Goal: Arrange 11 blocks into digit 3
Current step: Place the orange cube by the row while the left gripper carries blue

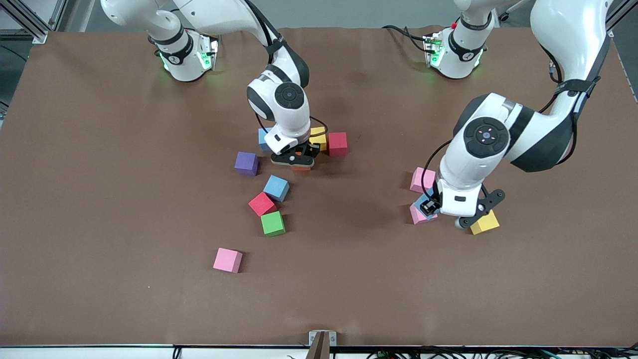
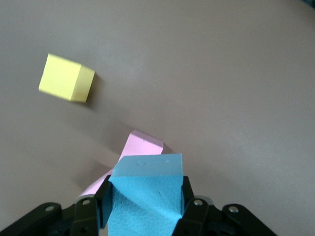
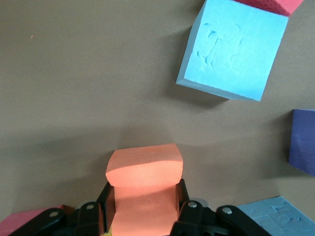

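My right gripper (image 1: 298, 160) (image 3: 143, 196) is shut on an orange block (image 1: 301, 168) (image 3: 143, 184), low over the table beside a short row of blue (image 1: 263, 138), yellow (image 1: 319, 137) and red (image 1: 337, 143) blocks. My left gripper (image 1: 430, 206) (image 2: 145, 189) is shut on a blue block (image 1: 425, 203) (image 2: 145, 189), high over a pink block (image 1: 420, 216) (image 2: 141, 146). Another pink block (image 1: 422, 179) and a yellow one (image 1: 484, 223) (image 2: 66, 77) lie close by. No digit 3 shows.
Loose blocks lie nearer the front camera than the right gripper: purple (image 1: 246, 163) (image 3: 302, 142), blue (image 1: 276, 188) (image 3: 231, 49), red (image 1: 261, 204), green (image 1: 272, 223) and, nearest the camera, pink (image 1: 228, 260). The brown table (image 1: 99, 199) spreads wide around them.
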{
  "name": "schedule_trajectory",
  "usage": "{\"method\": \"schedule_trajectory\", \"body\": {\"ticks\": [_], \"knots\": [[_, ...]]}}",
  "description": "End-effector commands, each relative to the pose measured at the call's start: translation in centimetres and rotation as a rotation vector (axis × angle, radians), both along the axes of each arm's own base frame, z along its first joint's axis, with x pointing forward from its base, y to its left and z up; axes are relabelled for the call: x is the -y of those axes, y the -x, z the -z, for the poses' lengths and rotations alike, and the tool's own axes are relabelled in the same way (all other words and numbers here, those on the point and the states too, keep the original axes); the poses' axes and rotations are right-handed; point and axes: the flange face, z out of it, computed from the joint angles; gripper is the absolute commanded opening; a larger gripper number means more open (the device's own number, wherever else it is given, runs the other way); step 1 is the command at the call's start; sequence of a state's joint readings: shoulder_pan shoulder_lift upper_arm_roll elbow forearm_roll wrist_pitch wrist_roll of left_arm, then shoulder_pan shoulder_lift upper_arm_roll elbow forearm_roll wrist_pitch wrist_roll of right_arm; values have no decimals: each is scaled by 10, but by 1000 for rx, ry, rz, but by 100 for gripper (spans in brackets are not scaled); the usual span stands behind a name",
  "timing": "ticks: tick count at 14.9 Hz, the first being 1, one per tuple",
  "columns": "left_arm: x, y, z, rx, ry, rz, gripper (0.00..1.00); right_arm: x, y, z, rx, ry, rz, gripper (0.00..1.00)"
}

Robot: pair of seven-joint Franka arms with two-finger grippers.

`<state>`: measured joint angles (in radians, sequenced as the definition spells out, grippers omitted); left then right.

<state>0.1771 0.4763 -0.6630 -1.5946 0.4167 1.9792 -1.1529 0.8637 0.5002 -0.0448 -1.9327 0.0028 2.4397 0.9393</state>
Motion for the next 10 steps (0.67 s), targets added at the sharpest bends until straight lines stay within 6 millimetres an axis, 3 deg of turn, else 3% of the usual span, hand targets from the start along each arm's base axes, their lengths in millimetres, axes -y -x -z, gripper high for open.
{"method": "schedule_trajectory", "body": {"ticks": [1, 6, 7, 8, 10], "knots": [[-35, -17, -17, -14, -18, 129, 18, 4, 6, -8, -4, -11, 11, 53], [-79, -28, -28, -17, -40, 316, 18, 4, 6, -7, -7, -8, 10, 58], [-90, -29, -39, -6, -55, 354, 18, 3, 6, -8, -6, -9, 6, 74], [-103, -30, -50, 3, -64, 399, 18, 3, 5, -10, -8, -7, 3, 100], [-143, -32, -65, 1, -44, 479, 18, 2, 4, -13, -18, 3, 3, 100]]}}
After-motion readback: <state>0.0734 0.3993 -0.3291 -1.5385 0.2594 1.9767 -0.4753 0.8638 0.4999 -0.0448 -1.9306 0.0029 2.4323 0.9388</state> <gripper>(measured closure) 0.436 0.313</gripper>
